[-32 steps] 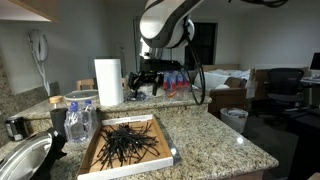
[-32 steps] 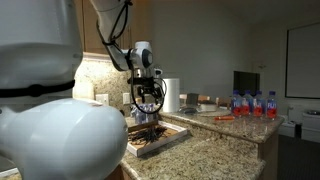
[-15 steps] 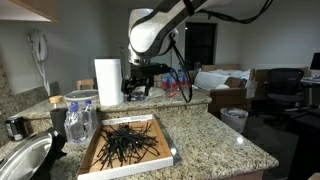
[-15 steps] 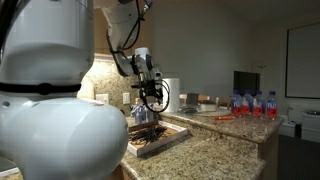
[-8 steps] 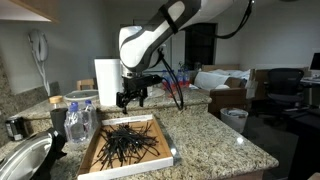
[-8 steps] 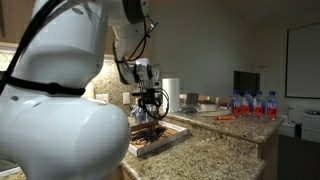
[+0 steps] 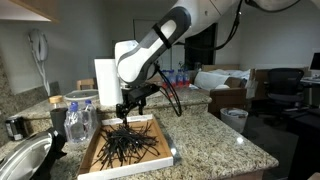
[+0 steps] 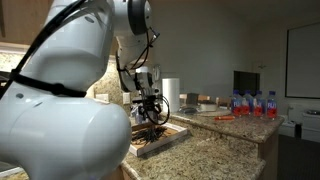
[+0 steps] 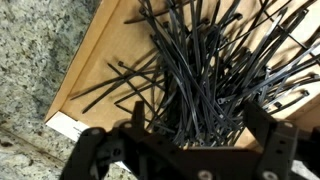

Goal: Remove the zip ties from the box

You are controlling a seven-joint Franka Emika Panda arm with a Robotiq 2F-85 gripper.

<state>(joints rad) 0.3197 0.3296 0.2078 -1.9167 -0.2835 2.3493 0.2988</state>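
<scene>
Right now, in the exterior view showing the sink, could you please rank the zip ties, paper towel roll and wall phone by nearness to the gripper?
1. zip ties: directly beneath the gripper.
2. paper towel roll: just behind it, on the ledge.
3. wall phone: on the left wall.

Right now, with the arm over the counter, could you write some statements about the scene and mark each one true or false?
1. The zip ties lie in a pile inside the box. True.
2. The gripper is shut on a bunch of zip ties. False: its jaws are open, it hovers just above the pile and it holds nothing.
3. A paper towel roll stands upright on the counter. True.
4. The clear plastic container sits inside the box. False: it stands on the counter beside the box.
</scene>
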